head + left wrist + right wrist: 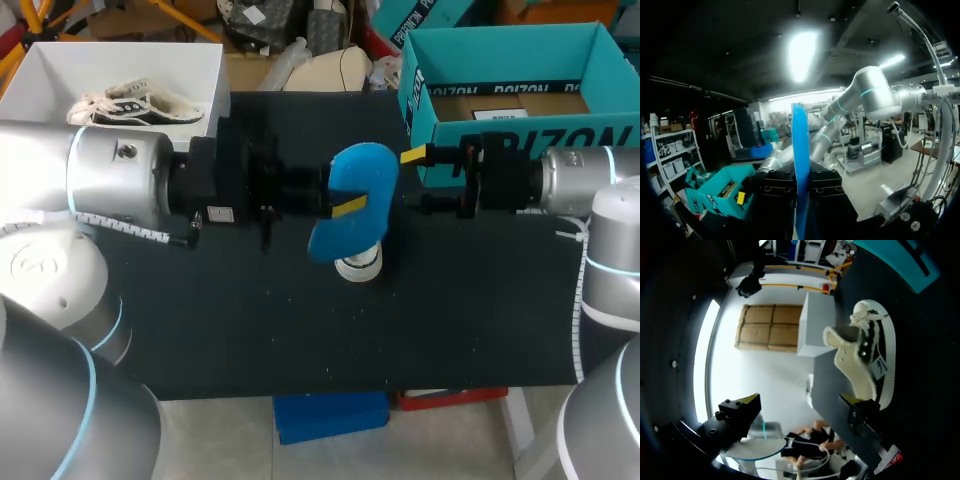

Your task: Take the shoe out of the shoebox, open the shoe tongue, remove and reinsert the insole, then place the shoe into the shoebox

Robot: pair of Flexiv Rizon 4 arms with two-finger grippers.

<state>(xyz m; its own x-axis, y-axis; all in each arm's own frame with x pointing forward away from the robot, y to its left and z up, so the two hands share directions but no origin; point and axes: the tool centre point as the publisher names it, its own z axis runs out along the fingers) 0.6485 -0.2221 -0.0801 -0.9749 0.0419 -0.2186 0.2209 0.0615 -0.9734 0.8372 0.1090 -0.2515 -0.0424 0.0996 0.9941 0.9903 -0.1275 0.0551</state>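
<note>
Head view: the blue insole (352,190) is held above the shoe (358,265), pinched edge-on in the left gripper (340,205), presumably so it can be fed back in. The shoe is seen on the table (250,330) directly under the insole, its tongue (840,340) folded open. The right gripper (425,180) is spread wide with nothing held, just beside the shoe, likely to steady it. The teal shoebox (520,140) stands behind.
</note>
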